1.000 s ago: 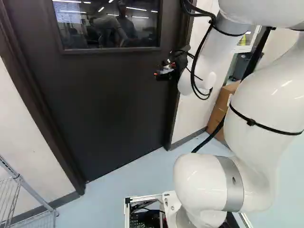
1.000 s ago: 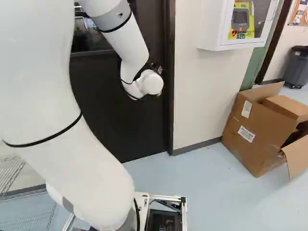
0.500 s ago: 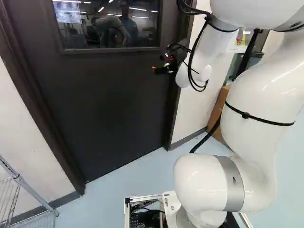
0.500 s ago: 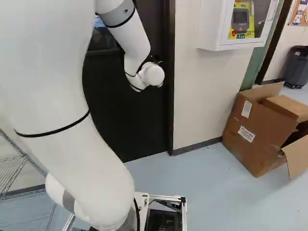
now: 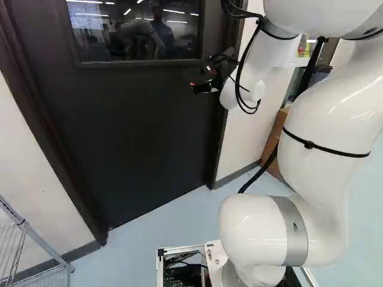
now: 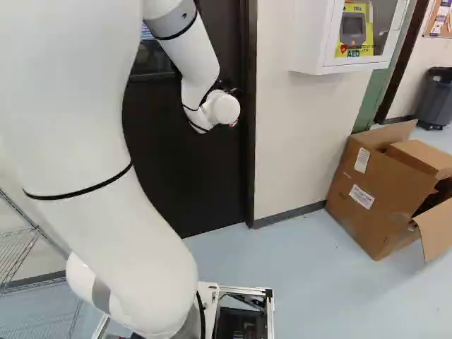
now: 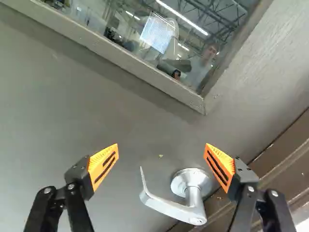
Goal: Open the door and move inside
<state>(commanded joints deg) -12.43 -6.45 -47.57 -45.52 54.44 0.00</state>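
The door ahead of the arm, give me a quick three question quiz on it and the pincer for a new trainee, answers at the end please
1. True or false: the pincer is open.
2. The handle is: a) a round knob; b) a lever; c) a flat push plate.
3. How does the door stand, open or closed?

Key: 1. true; 2. b; 3. closed

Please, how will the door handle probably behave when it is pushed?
The handle looks like shiny metal, so it will probably feel stiff. It joins the door at a round base, so it should turn there rather than slide away. Its smooth surface may be slippery.
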